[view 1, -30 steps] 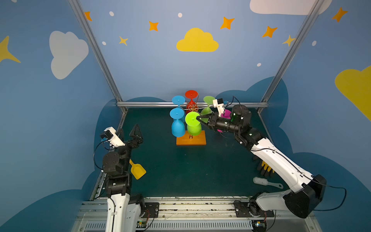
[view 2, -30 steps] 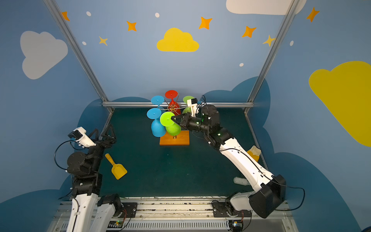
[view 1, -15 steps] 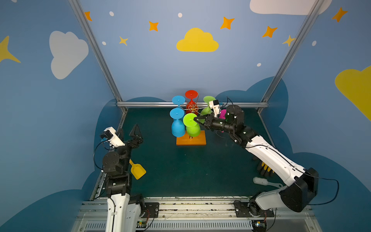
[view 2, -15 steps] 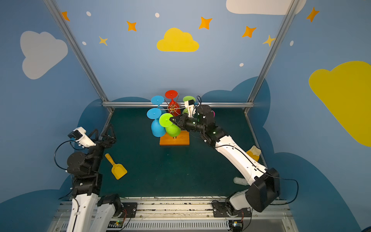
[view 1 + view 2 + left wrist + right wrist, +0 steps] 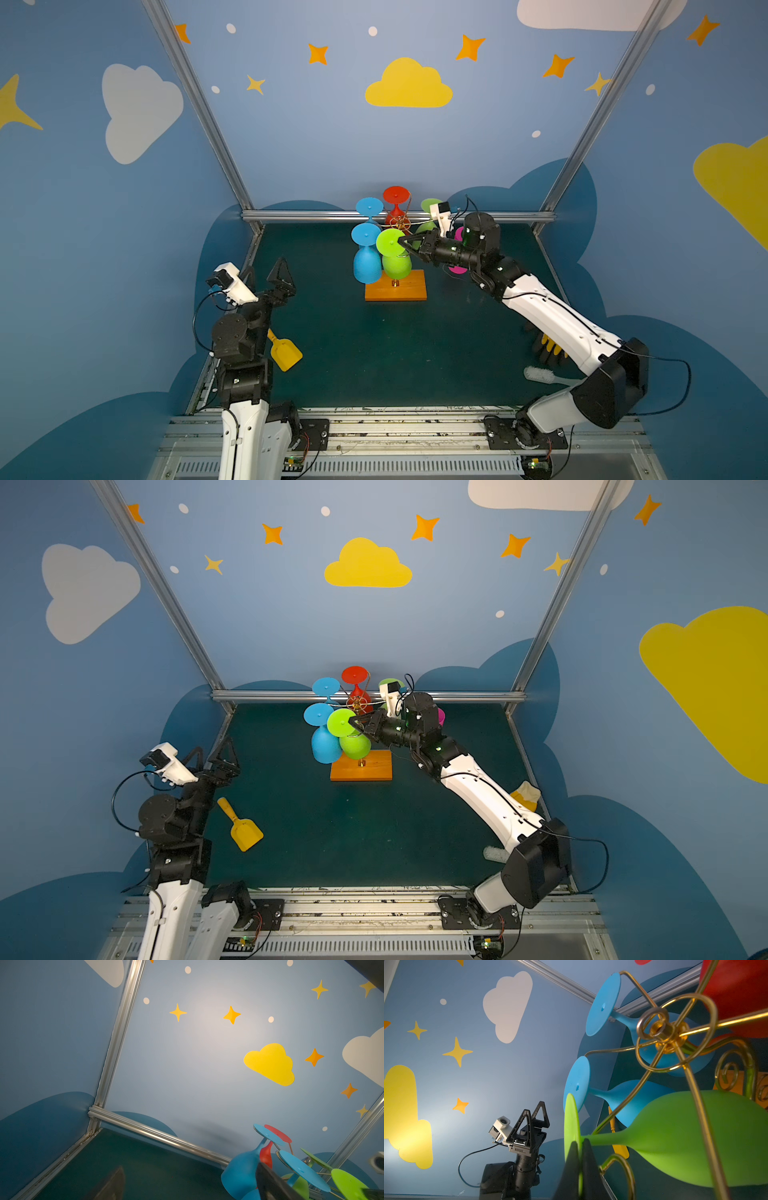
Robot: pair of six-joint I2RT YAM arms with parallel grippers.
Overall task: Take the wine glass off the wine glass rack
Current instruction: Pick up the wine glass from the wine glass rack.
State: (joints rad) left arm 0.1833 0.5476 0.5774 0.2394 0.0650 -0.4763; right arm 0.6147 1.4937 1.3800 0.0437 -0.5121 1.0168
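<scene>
Green glass [image 5: 675, 1142] hangs bowl-down on the rack [image 5: 399, 293], at its near side. The right wrist view shows the right tool [image 5: 579, 1146] pinching its foot rim. Both top views show the left tool [image 5: 266, 272] spread, well left of the rack.

The matte blue panel walls [image 5: 291, 145] carry a yellow cloud sticker [image 5: 409, 85], a white cloud sticker [image 5: 139, 112] and orange stars [image 5: 318, 54]. Silver aluminium frame rails [image 5: 198, 95] edge the evenly lit dark teal felt tabletop [image 5: 374, 353].
</scene>
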